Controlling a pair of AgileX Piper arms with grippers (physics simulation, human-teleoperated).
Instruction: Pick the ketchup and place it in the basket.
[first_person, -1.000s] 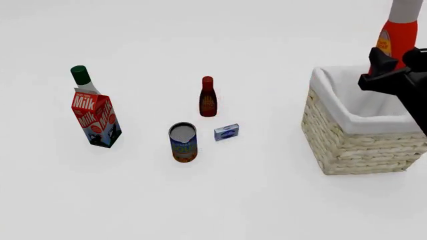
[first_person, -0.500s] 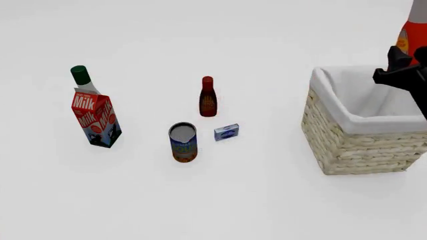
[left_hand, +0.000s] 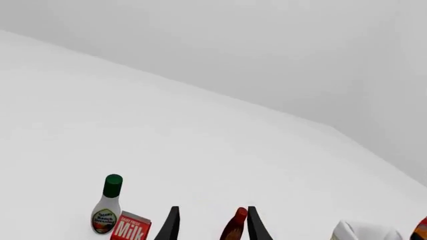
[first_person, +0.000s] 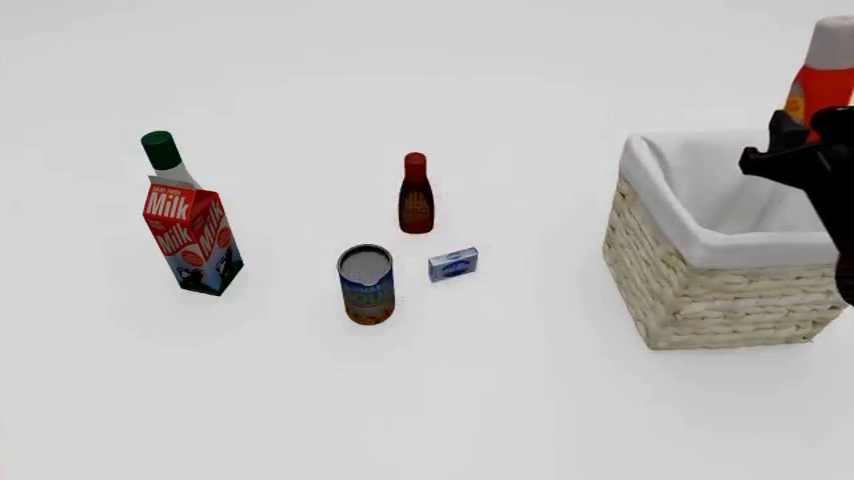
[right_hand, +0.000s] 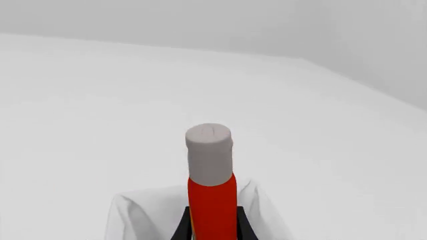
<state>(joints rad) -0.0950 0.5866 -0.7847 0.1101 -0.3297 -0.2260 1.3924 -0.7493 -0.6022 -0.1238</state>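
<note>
1. Right gripper (first_person: 805, 150) at the right edge of the front view, above the far right part of the basket (first_person: 694, 290). Its fingers (right_hand: 183, 227) are closed against both sides of the ketchup (first_person: 819, 75).
2. Ketchup held upright, white cap up, orange-yellow label facing the camera in the front view. It is lifted, over the basket's far right rim, not touching the lining. Right wrist view shows the cap and red body rising between the fingers, with the white cloth lining (right_hand: 133, 215) just below.
3. Basket stands on the table (first_person: 534, 400) at the right, well apart from the other items.
4. Left gripper (left_hand: 212, 225) shows only in the left wrist view: two dark fingertips set apart, holding nothing. The dark-red bottle (first_person: 415, 194) appears between them, farther off on the table.
5. Table, left: milk carton (first_person: 191, 237) with a green-capped bottle (first_person: 166, 160) just behind it.
6. Table, centre: dark-red bottle upright; nearer the camera a can (first_person: 366, 284), and just beside it a small blue box (first_person: 454, 264).
</note>
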